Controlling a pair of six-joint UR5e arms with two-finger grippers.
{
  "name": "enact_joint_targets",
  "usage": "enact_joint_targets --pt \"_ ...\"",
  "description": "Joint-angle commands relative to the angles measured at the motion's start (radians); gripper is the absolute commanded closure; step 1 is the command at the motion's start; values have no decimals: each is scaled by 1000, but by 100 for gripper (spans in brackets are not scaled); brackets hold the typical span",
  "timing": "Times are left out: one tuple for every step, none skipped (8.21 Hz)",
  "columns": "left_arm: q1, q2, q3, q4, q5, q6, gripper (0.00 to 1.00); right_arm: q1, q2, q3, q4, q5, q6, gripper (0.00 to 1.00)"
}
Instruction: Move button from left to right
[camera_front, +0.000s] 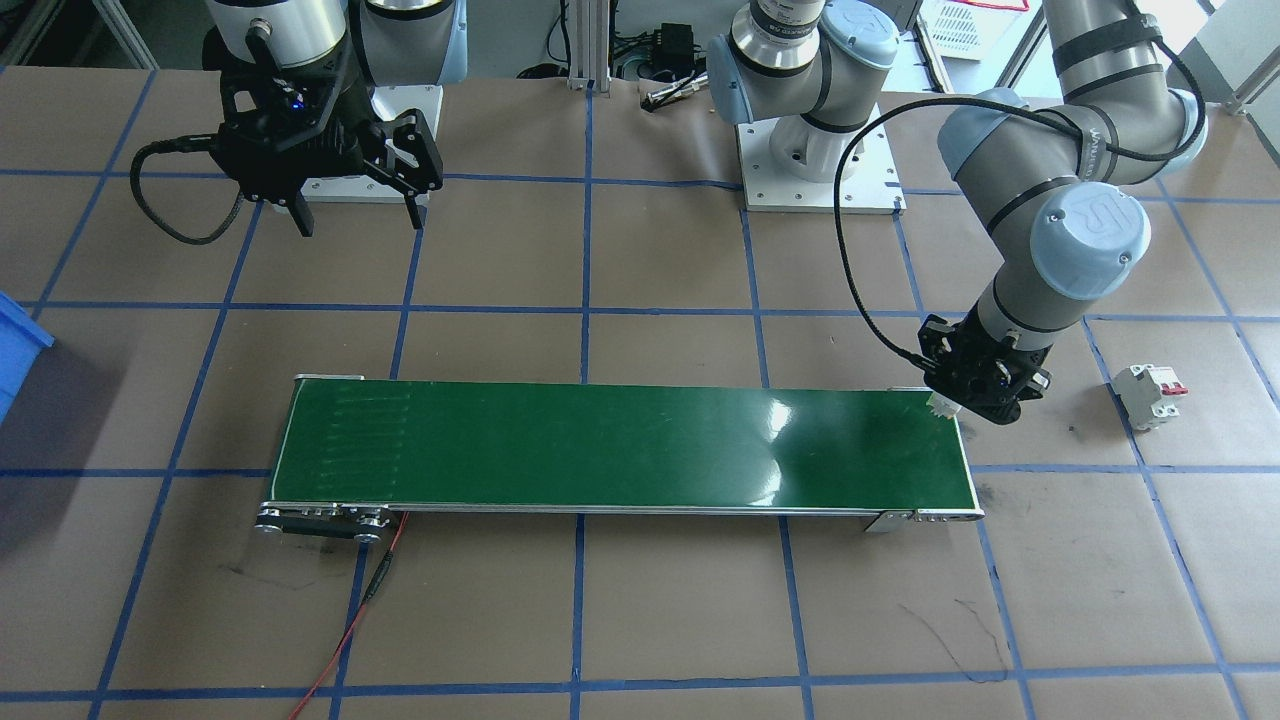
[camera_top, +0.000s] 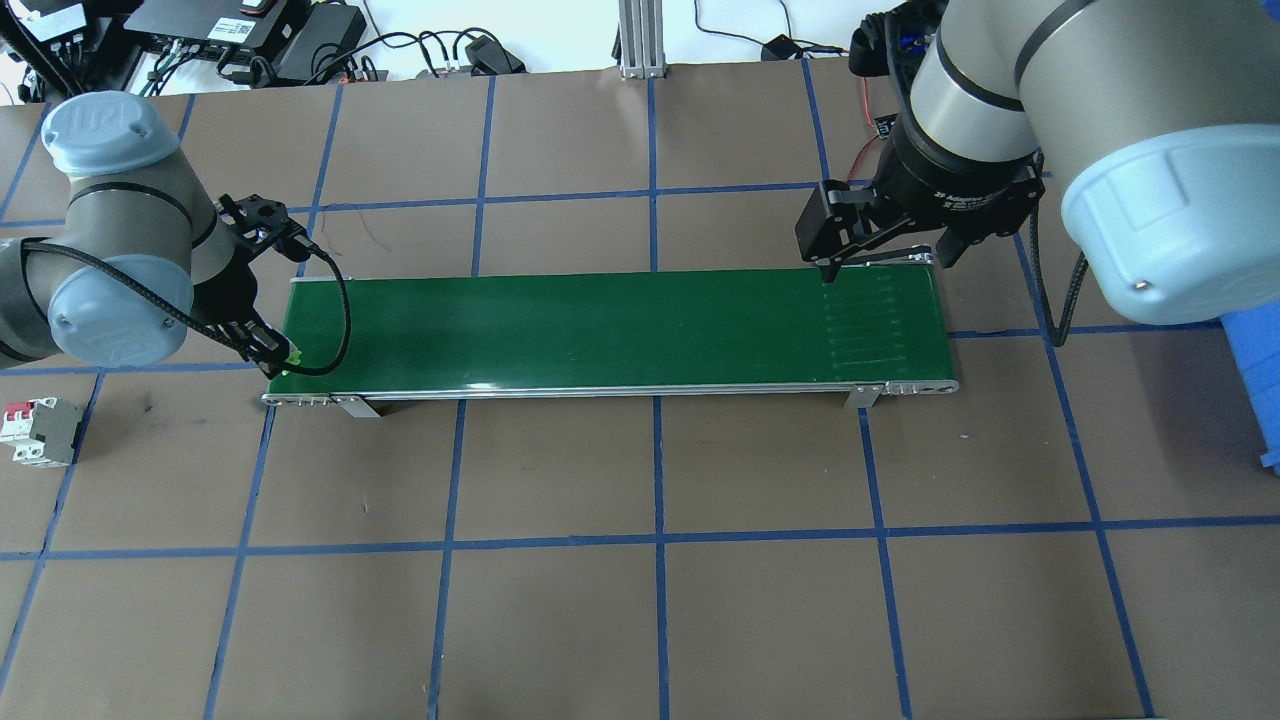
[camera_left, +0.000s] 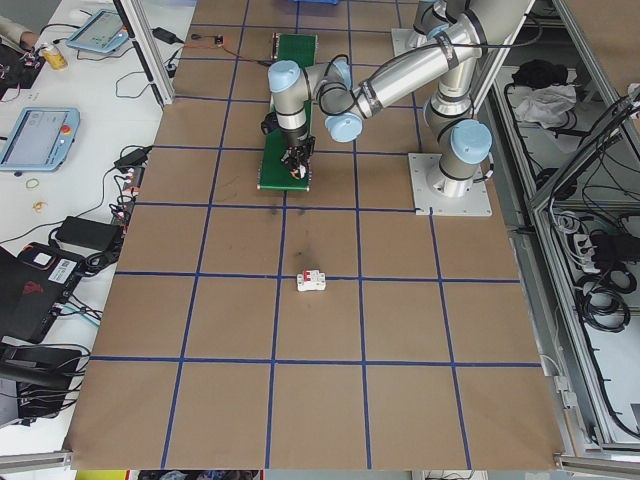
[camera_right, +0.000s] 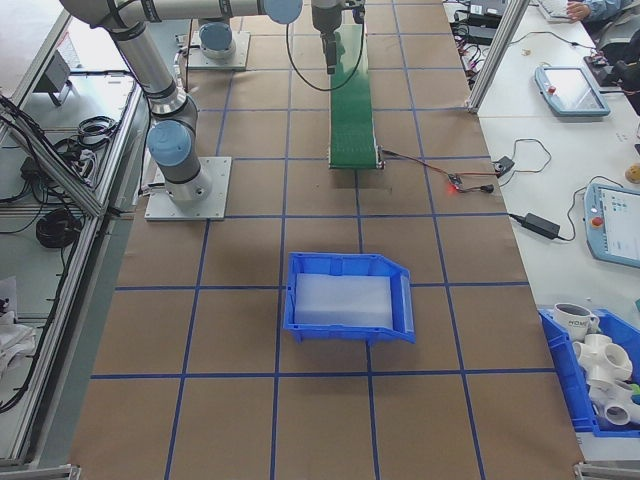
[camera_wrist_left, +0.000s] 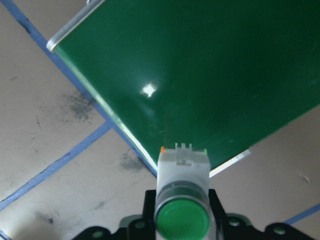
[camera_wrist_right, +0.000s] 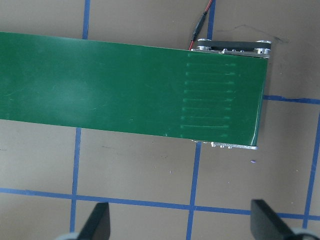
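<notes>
The button (camera_wrist_left: 182, 200), a green round cap on a white boxy base, is held in my left gripper (camera_front: 960, 408), which is shut on it. It hangs at the near corner of the left end of the green conveyor belt (camera_top: 600, 325), its white base pointing toward the belt. From overhead only a speck of the button's green (camera_top: 293, 358) shows under the left gripper (camera_top: 280, 360). My right gripper (camera_top: 885, 265) stands open above the belt's right end with nothing in it; its fingers (camera_wrist_right: 97, 222) frame bare belt and table below.
A white circuit breaker (camera_front: 1150, 395) with red levers lies on the table beyond the belt's left end. A blue bin (camera_right: 350, 297) sits past the belt's right end. A red wire (camera_front: 350, 620) runs from the belt's motor end.
</notes>
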Motion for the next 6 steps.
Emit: enact_joint_targets --pt "-9 -47 4 33 -81 -233 100 0 0 0 0 0 0 0" --pt "-16 -47 16 25 -81 -333 100 0 0 0 0 0 0 0" --pt "-17 -48 36 8 -81 -431 100 1 0 0 0 0 0 0" --pt "-20 -41 53 -28 -81 -505 100 0 0 0 0 0 0 0" --pt "-22 -50 62 -39 -84 -578 100 0 0 0 0 0 0 0" --pt "-22 -56 62 -40 -89 -646 100 1 0 0 2 0 0 0"
